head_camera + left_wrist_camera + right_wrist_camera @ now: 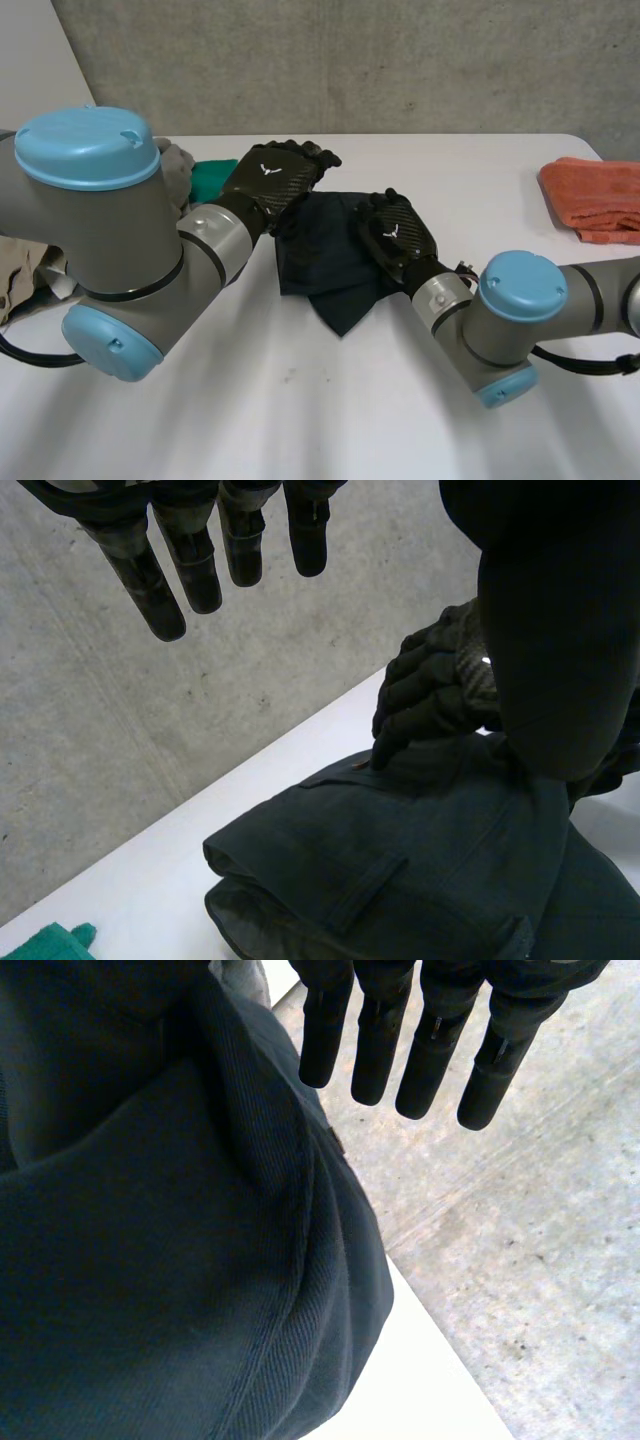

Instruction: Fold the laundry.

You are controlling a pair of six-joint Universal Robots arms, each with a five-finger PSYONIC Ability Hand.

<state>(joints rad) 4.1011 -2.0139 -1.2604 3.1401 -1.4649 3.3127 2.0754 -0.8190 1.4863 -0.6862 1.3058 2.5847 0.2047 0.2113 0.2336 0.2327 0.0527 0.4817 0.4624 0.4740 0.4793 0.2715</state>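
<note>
Fingers (190,570) of my left hand (280,170) hang straight and relaxed, holding nothing, with the concrete wall (400,60) beyond them. The hand sits over the far left corner of the dark garment (325,270). That garment lies folded in layers near the middle of the white table (300,400), between my 2 arms (a belt loop and a seam show on its top layer in the left wrist view). My right hand (398,235) rests palm-down on the garment's right side. Its fingers (380,1040) reach out straight past the cloth's edge, gripping nothing. A green cloth (213,180) lies just behind my left forearm. A pale heap of laundry (25,275) sits at the table's left edge, and an orange towel (595,200) lies folded at the far right, well apart from the garment.
</note>
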